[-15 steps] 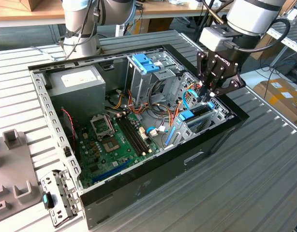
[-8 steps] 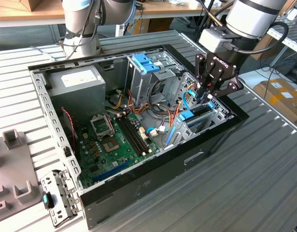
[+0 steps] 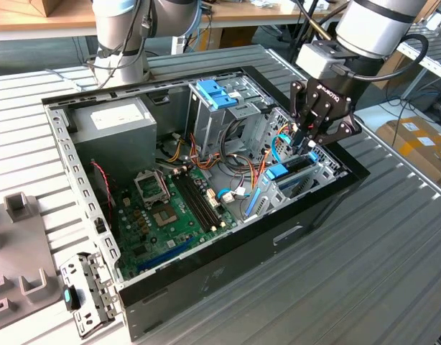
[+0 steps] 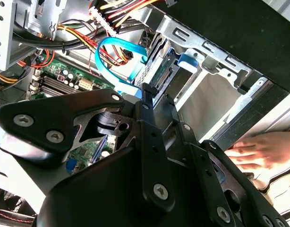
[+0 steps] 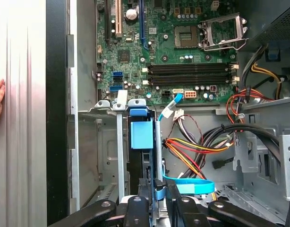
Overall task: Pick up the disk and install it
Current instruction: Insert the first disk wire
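Since the disk (image 5: 141, 135) stands on edge in the bay (image 5: 120, 156), its blue frame between the metal rails, the gripper (image 3: 307, 148) sits low at its far end. Whether it clamps the disk I cannot tell. Seating it well probably means pressing straight along the rails without tilt, clear of the blue cable (image 5: 187, 187) just beside and the hand (image 4: 258, 151) at the case wall.
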Tool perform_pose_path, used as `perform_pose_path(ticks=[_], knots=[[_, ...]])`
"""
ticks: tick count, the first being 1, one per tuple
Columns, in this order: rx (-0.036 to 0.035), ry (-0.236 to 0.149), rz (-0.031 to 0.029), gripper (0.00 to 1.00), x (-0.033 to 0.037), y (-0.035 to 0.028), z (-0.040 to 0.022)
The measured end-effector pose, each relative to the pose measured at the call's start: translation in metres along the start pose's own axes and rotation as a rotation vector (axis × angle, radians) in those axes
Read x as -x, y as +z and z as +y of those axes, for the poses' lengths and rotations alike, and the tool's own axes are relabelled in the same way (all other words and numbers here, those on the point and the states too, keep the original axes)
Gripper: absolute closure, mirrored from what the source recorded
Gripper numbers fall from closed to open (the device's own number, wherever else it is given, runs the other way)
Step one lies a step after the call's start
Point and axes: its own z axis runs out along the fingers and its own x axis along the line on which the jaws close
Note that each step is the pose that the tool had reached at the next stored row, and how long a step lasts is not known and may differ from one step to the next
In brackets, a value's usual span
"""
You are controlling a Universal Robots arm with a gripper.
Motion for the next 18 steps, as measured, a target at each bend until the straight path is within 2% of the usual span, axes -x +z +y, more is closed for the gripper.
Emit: perform_pose_path(ticks=[4,5,10,11,14,15,16,18], knots=[[0.0000,0.000,0.0001,0.73,0.0000,0.0000,-0.0001],[0.0000,0.000,0.0000,0.84,0.0000,0.0000,-0.0001],[0.0000,0.000,-0.0001,0.84,0.0000,0.0000,-0.0001],[-0.0022,-0.001,-0.0007,0.84,-0.0001,0.0001,0.0008],[-0.0124,-0.006,-0.0032,0.84,-0.0002,0.0006,0.0035],[-0.0197,-0.009,-0.0044,0.84,-0.0002,0.0010,0.0046],[-0.0305,-0.012,-0.0051,0.84,-0.0003,0.0015,0.0056],[-0.0474,-0.015,-0.0073,0.84,-0.0006,0.0021,0.0091]])
